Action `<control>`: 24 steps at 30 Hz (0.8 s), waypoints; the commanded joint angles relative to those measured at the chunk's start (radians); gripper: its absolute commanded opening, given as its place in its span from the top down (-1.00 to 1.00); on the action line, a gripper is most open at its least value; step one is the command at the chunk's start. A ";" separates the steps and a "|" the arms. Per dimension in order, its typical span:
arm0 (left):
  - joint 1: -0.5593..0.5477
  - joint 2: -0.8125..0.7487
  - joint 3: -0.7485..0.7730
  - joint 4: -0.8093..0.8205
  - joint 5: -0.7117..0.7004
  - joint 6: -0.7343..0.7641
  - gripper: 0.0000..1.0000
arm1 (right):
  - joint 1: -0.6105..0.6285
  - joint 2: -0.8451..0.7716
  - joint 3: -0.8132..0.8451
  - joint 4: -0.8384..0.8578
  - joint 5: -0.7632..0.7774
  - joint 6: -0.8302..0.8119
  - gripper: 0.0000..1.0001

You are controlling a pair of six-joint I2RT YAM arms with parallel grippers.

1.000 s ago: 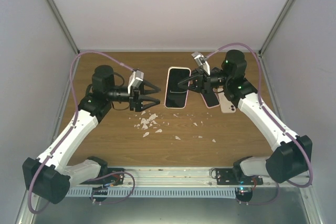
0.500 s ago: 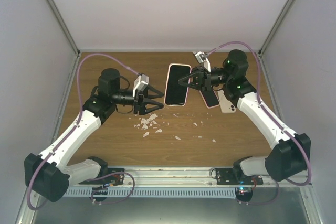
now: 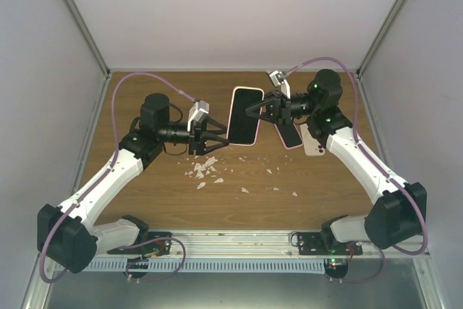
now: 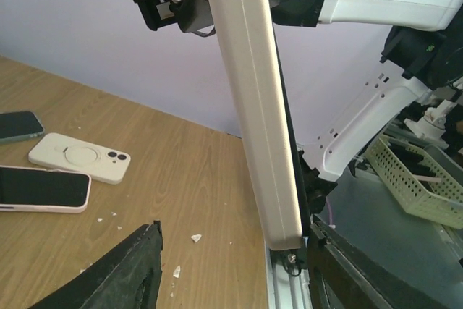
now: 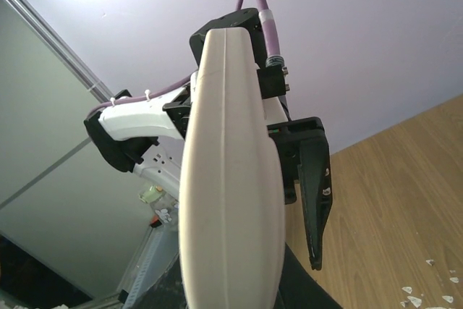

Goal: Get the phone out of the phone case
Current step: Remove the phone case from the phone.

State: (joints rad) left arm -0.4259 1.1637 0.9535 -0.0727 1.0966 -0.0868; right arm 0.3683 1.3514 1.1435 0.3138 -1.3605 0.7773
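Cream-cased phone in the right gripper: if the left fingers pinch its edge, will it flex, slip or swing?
The slim cream-cased phone looks straight along its whole edge, so probably stiff. Its smooth rounded side may let the open left gripper slide. The right gripper grips it at one long edge only, so a push could pivot it.

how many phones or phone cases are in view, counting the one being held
4. A cased phone held by the right gripper; on the table, a pink-edged phone, a white case camera-side up, and a dark phone, partly cut off. More may hide under the arms.
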 commanded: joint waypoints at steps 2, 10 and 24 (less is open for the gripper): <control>0.012 0.022 -0.002 0.069 -0.060 -0.050 -0.04 | -0.002 -0.010 -0.013 0.109 -0.024 0.066 0.99; 0.035 0.024 -0.031 0.143 -0.013 -0.106 0.00 | 0.003 -0.027 -0.039 0.205 -0.051 0.137 0.99; 0.053 0.041 -0.033 0.133 -0.085 -0.122 0.03 | 0.010 -0.043 -0.049 0.286 -0.065 0.204 0.99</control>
State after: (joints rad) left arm -0.3916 1.1847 0.9401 0.0368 1.1282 -0.2104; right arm 0.3588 1.3548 1.0920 0.5053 -1.3624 0.9108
